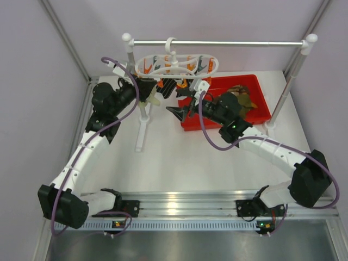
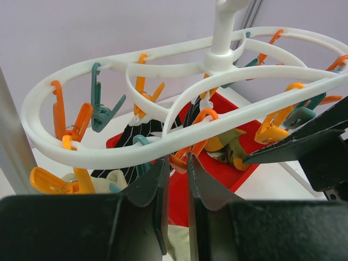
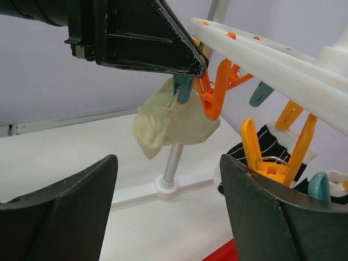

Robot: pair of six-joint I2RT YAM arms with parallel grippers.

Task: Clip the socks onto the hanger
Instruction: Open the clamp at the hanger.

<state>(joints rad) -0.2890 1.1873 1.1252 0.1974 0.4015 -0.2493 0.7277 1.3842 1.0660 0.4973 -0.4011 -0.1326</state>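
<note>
The white oval hanger (image 1: 176, 62) hangs by its hook from the silver rail, with orange and teal clips dangling. My left gripper (image 1: 145, 89) is at its left end, shut on an orange clip (image 1: 154, 99). In the left wrist view its jaws (image 2: 176, 160) stand almost together under the ring (image 2: 136, 155), and cream cloth (image 2: 179, 239) shows between them. In the right wrist view a cream sock (image 3: 168, 125) hangs beside an orange clip (image 3: 215, 100). My right gripper (image 1: 182, 103) is open and empty just right of it (image 3: 168, 160). A black striped sock (image 2: 130, 136) hangs clipped. Brown and olive socks (image 1: 239, 98) lie in the bin.
A red bin (image 1: 261, 117) sits on the table at the back right, under the hanger's right half. The silver rail (image 1: 217, 42) rests on two white-capped posts; the left post's cross foot (image 1: 142, 130) stands on the table below my left gripper.
</note>
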